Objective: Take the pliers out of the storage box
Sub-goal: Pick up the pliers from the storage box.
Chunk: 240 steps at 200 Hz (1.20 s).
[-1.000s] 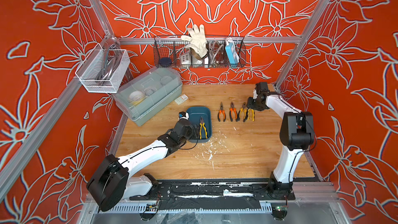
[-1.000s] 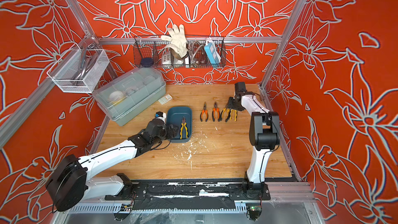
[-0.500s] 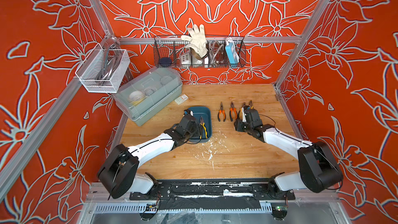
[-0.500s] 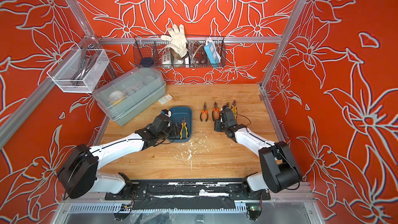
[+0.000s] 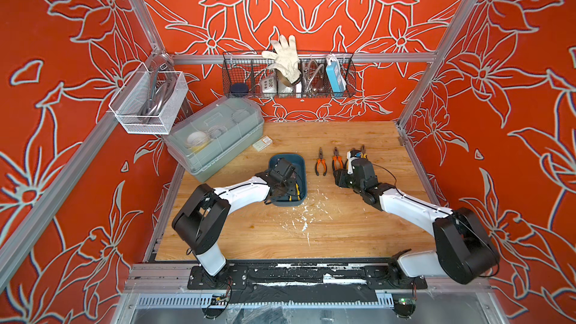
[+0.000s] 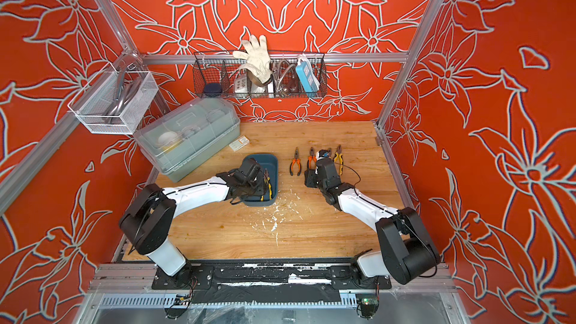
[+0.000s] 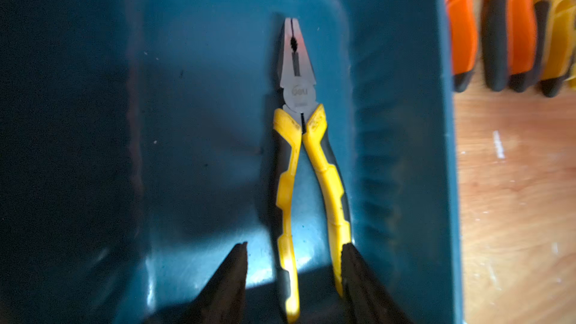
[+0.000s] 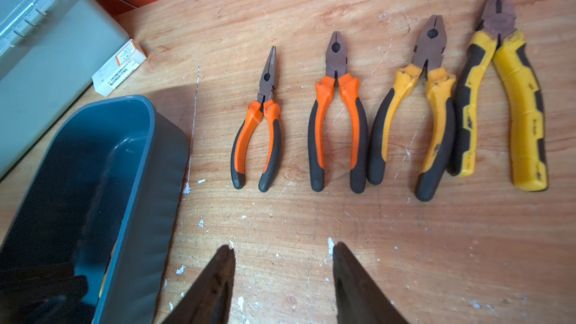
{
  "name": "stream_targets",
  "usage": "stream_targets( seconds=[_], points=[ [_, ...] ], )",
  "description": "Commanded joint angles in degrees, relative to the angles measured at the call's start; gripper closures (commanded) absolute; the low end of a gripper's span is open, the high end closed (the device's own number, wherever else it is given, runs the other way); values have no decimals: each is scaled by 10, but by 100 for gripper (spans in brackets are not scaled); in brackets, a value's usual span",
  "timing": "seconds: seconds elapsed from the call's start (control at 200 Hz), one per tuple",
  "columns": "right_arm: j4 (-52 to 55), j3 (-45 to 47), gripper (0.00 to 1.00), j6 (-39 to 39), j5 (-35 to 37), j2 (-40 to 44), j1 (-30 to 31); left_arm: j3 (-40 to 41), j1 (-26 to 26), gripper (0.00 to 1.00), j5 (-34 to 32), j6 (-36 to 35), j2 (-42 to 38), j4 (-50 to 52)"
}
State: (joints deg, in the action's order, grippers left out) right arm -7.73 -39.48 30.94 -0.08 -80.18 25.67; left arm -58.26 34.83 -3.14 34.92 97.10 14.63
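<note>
While one yellow-handled pliers lies lengthwise in the storage box, centre of frame in both top views, handles toward the nearer left end effector, we find it half-wide, astride both handle ends, not clamped. Right end effector hangs parted, empty.

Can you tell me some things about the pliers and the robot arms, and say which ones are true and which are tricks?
1. One pair of yellow-handled pliers lies in the blue storage box. True.
2. Five pliers lie outside the box. False: four pliers lie in a row on the table.
3. The right gripper holds a pair of pliers. False: it is open and holds nothing.
4. The left gripper straddles the boxed pliers' handles with its fingers. True.
5. A white glove sticks up from the wire basket on the back wall. True.
</note>
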Motion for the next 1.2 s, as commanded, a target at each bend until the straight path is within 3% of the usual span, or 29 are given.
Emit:
stream_targets(
  seconds=[0.0, 0.485, 0.976, 1.196],
  points=[
    [-7, -14, 46, 15, -13, -14, 2, -26, 0, 51, 6, -7, 21, 55],
    [-9, -17, 46, 14, -17, -24, 3, -52, 0, 60, 31, -6, 69, 72],
    [2, -11, 46, 8, -5, -6, 3, -87, 0, 94, 38, -18, 110, 104],
    [1, -15, 46, 10, -19, -10, 3, -77, 0, 100, 32, -15, 93, 98]
  ],
)
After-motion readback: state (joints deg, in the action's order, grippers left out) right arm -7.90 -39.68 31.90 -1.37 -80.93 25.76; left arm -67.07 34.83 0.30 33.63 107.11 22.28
